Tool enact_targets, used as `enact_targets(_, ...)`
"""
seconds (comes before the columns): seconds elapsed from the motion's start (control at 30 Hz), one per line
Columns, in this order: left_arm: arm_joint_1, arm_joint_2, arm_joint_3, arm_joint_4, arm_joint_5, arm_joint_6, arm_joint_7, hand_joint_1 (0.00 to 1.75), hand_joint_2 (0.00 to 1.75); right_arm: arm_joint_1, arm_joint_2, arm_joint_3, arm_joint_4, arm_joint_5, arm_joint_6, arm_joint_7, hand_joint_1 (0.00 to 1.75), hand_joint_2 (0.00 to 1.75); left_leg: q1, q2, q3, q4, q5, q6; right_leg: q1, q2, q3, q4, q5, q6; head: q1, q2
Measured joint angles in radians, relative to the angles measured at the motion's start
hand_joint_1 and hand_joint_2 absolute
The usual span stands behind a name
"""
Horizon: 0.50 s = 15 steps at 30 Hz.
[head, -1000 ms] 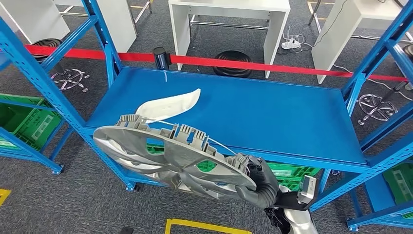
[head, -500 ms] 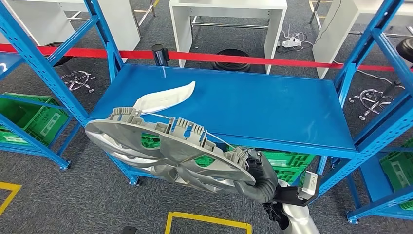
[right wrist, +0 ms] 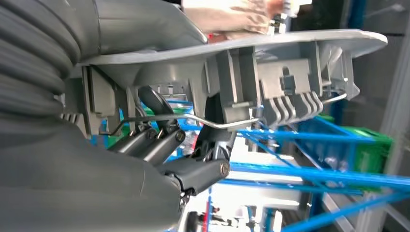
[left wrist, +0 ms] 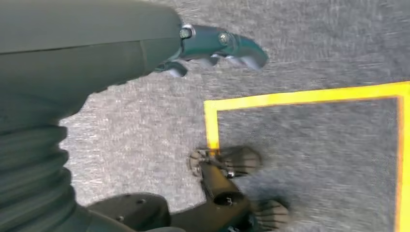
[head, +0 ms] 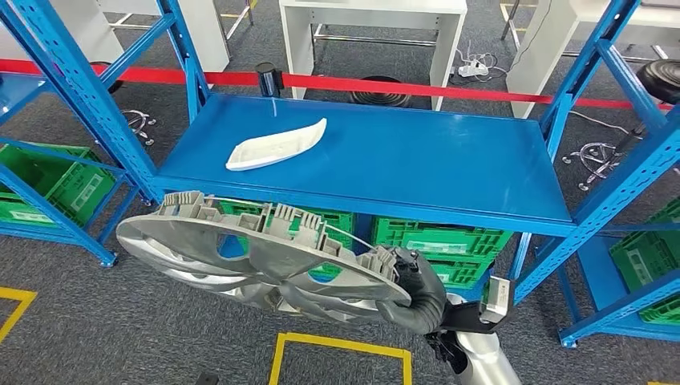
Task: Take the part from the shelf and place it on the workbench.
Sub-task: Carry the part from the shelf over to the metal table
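The robot's right hand point(head: 413, 293) grips a big grey wheel cover point(head: 257, 257) by its rim, in front of the blue shelf point(head: 385, 160). The cover is held out to the robot's left, tilted, its ribbed clips and thin wire ring facing up, its spoked face towards the robot. It hangs clear of the shelf, in front of the shelf's front edge and higher than the blue deck, above grey carpet. From the right wrist view the dark fingers point(right wrist: 159, 137) are clamped on the cover's rim point(right wrist: 232, 48), tucked in among the clips beside the wire ring.

The left hand point(left wrist: 212, 46) hangs by the robot's side over the carpet, holding nothing; its dark fingers point(left wrist: 241, 48) look loosely curled with gaps between them, but that picture is smeared, so I cannot tell more than that.

On the shelf's blue deck lies a white curved trim piece point(head: 277, 144), towards the deck's left half and well apart from the wheel cover. Green crates point(head: 437, 241) sit on the level under the deck, and more green crates point(head: 48, 180) are in the rack to the left. Behind the shelf a red barrier tape point(head: 361, 84) stretches across, with white tables point(head: 373, 20) beyond it. Yellow tape point(head: 341, 353) marks a square on the carpet near the robot's feet.
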Motion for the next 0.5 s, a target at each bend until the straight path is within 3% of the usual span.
enact_targets(0.1,0.001,0.0,0.0,0.0,-0.001,0.001,0.001,0.0,1.75,-0.001,-0.002,0.004,0.009,0.005,-0.001,0.0,1.75,1.75,0.002,0.002,-0.043,0.0,0.037,0.009,-0.004,0.0,-0.047,0.17,-0.14,0.013,0.009,0.0)
enact_targets(0.13,0.002,-0.001,0.0,0.0,-0.002,0.002,0.003,0.0,1.75,-0.001,-0.004,0.005,0.012,0.006,0.001,0.0,1.75,1.75,0.002,0.004,-0.06,0.002,0.047,0.008,-0.004,0.0,-0.053,0.218,-0.156,0.016,0.011,0.0)
enact_targets(0.17,0.003,-0.001,0.0,0.0,-0.004,0.004,0.006,0.0,1.75,-0.001,-0.005,0.007,0.015,0.009,0.002,0.0,1.75,1.75,0.002,0.008,-0.077,0.005,0.057,0.007,-0.005,-0.001,-0.044,0.239,-0.148,0.018,0.012,0.0)
enact_targets(0.2,0.003,-0.002,0.0,0.0,-0.006,0.007,0.009,0.0,1.75,-0.001,-0.006,0.008,0.018,0.012,0.002,0.0,1.75,1.75,0.003,0.012,-0.093,0.009,0.065,0.006,-0.005,-0.004,-0.018,0.225,-0.122,0.02,0.013,0.0)
enact_targets(0.23,0.004,-0.003,0.0,0.0,-0.007,0.009,0.012,0.0,1.75,-0.002,-0.007,0.01,0.019,0.015,0.003,0.0,1.75,1.75,0.003,0.018,-0.107,0.014,0.072,0.003,-0.006,-0.013,0.025,0.177,-0.094,0.021,0.014,0.0)
enact_targets(0.27,0.005,-0.003,0.0,0.0,-0.007,0.01,0.013,0.0,1.75,-0.003,-0.008,0.011,0.02,0.018,0.004,0.0,1.75,1.75,0.003,0.024,-0.119,0.02,0.077,-0.001,-0.006,-0.03,0.079,0.107,-0.084,0.022,0.016,0.0)
enact_targets(0.33,0.007,-0.003,0.0,0.0,-0.008,0.01,0.014,0.0,1.75,-0.008,-0.008,0.015,0.02,0.022,0.006,0.0,1.75,1.75,0.0,0.037,-0.13,0.033,0.084,-0.011,-0.001,-0.058,0.159,-0.012,-0.099,0.009,0.018,0.0)
enact_targets(0.37,0.008,-0.003,0.0,0.0,-0.008,0.01,0.014,0.0,1.75,-0.01,-0.009,0.016,0.02,0.022,0.007,0.0,1.75,1.75,-0.001,0.045,-0.131,0.036,0.088,-0.017,0.003,-0.06,0.172,-0.039,-0.111,-0.002,0.017,0.0)
enact_targets(0.43,0.007,-0.003,0.0,0.0,-0.009,0.01,0.015,0.0,1.75,-0.011,-0.009,0.017,0.02,0.022,0.01,-0.001,1.75,1.75,0.002,0.062,-0.13,0.036,0.095,-0.031,0.005,-0.044,0.165,-0.048,-0.105,-0.024,0.014,0.0)
enact_targets(0.5,0.007,-0.004,0.0,0.0,-0.009,0.01,0.014,0.0,1.75,-0.01,-0.009,0.017,0.02,0.023,0.013,-0.001,1.75,1.75,0.006,0.051,-0.142,0.062,0.067,-0.045,0.002,-0.027,0.152,-0.05,-0.087,-0.04,0.012,0.0)
